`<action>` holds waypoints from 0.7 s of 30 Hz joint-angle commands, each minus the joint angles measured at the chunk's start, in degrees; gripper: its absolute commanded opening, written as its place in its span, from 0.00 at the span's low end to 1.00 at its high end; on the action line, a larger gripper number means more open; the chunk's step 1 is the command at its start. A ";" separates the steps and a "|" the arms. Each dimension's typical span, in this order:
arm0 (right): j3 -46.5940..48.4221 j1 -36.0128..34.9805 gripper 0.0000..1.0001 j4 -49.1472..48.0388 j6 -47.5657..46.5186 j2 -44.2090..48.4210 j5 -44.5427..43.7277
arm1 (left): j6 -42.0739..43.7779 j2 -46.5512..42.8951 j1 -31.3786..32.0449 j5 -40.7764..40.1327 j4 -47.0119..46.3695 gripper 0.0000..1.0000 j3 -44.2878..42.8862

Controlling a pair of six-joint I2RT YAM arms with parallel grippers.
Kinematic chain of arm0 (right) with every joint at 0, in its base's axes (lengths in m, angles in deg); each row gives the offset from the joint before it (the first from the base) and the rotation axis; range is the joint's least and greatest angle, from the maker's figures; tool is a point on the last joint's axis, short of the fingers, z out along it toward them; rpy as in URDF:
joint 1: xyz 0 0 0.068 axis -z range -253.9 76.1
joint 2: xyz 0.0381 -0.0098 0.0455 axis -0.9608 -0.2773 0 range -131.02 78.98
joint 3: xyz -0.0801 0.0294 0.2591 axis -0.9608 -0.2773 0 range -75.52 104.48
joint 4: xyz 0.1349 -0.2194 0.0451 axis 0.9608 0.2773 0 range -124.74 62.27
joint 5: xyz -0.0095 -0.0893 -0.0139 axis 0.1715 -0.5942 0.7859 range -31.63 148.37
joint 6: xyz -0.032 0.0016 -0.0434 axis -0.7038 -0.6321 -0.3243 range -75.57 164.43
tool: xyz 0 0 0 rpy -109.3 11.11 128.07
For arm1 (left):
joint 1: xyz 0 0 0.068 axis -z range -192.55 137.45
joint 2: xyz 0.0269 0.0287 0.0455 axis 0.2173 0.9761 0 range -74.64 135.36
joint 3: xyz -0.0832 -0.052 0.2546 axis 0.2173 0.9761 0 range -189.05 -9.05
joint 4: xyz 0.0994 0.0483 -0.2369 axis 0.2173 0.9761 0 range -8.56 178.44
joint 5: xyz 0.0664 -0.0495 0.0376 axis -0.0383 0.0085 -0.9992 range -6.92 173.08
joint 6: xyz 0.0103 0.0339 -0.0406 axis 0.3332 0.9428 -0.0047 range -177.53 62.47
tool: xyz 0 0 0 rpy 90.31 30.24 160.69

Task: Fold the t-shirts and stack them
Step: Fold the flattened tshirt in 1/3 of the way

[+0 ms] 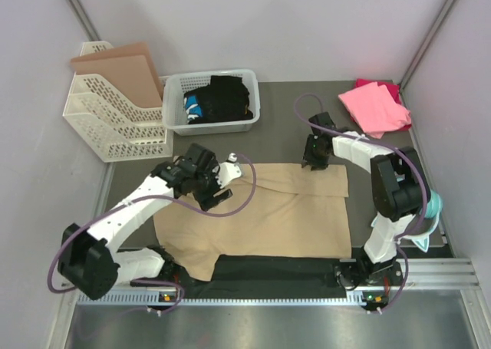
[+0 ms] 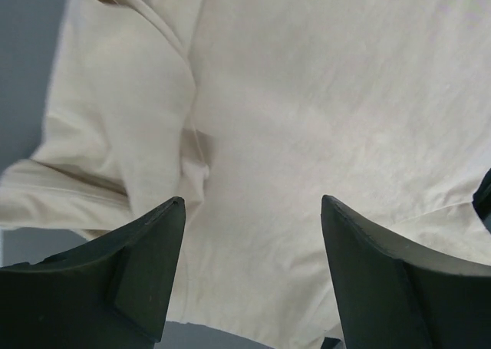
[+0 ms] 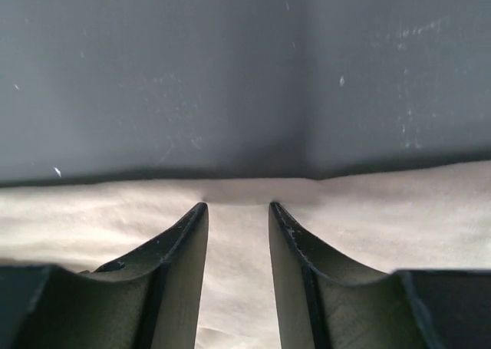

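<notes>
Now | left tool spread wide over tan t-shirt | right tool narrowly parted at far hem

Overhead view plus close wrist views, sharing tan t-shirt

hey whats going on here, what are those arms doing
Two robot arms are working on the tan t-shirt, which is spread flat on the table. The left gripper hovers open over its sleeve side. The right gripper sits nearly closed at the shirt's far edge; whether it grips is unclear. The pink t-shirts lie piled in the far right corner.
</notes>
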 commanded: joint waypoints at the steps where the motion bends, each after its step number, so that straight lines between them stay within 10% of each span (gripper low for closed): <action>1: 3.18 -0.51 0.37 -2.08 0.52 -0.52 -0.28 | -0.37 6.00 -0.08 -3.25 -2.92 0.75 1.14; 21: -2.09 -0.51 0.33 -3.57 -0.09 1.77 -1.07 | 2.71 18.76 -6.41 -7.48 -9.78 0.60 -0.88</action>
